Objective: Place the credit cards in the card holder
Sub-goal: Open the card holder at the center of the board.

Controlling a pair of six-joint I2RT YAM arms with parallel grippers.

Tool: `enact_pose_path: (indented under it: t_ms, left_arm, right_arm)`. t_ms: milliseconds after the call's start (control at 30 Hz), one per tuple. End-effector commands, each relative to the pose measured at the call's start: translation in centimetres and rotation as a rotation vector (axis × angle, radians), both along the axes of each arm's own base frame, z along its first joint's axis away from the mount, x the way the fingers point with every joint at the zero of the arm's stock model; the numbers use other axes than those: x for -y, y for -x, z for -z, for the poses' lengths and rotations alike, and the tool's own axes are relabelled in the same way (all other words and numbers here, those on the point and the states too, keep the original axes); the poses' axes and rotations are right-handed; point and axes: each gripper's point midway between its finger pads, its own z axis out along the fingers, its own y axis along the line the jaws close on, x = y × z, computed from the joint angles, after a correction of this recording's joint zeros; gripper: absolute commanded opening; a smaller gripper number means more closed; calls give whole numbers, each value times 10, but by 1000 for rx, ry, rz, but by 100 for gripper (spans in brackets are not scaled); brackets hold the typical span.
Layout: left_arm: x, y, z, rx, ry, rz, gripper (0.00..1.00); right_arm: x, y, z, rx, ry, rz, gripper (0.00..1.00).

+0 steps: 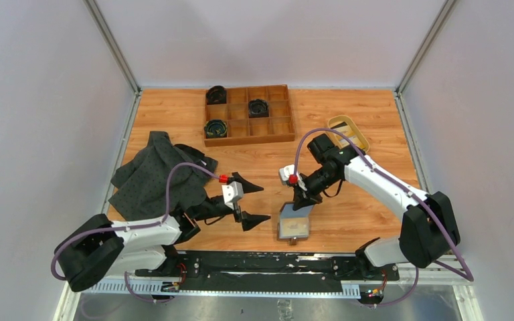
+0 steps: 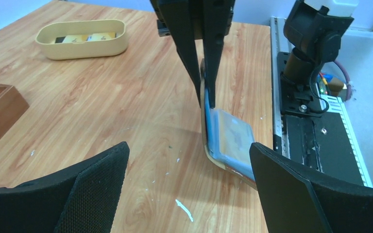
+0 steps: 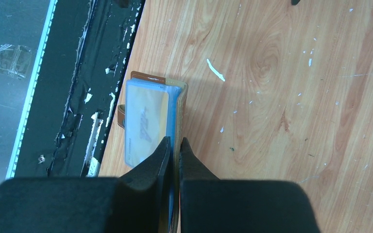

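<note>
- The right gripper (image 3: 175, 141) is closed, its fingers pinching one cover of the card holder (image 3: 148, 116) and holding that cover upright.
- The card holder lies open at the near edge of the worktop (image 1: 348, 200), between the two arms. Its other half rests flat with the pale blue sleeves facing up.
- A pale yellow card (image 3: 143, 127) shows through the top sleeve.
- The left gripper (image 1: 266, 203) hovers just left of the holder with its jaws spread wide, holding nothing.
- More credit cards (image 2: 85, 37) lie in a tan oval dish (image 1: 339, 121) at the far right, well apart from the holder.
- A dark cloth (image 1: 157, 175) lies crumpled at the left.
- A wooden compartment tray (image 1: 278, 127) sits at the far edge, with dark round items in three compartments.
</note>
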Motion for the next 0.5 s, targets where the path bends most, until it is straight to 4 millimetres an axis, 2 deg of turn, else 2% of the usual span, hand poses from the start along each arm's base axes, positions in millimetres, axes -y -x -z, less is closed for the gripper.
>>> enact_pose_path:
  t_ms: [0, 133, 267, 467]
  left_arm:
    - [11, 8, -7, 61, -10, 90, 99]
    - [24, 3, -7, 39, -23, 117, 95]
    - [41, -2, 5, -40, -51, 143, 85]
    - [61, -3, 18, -95, -81, 175, 77]
  right_arm:
    - [-2, 0, -10, -14, -32, -4, 0]
    - [-2, 0, -10, -16, -33, -6, 0]
    - [-2, 0, -10, -16, -33, -7, 0]
    - [-2, 0, -10, -15, -33, -9, 0]
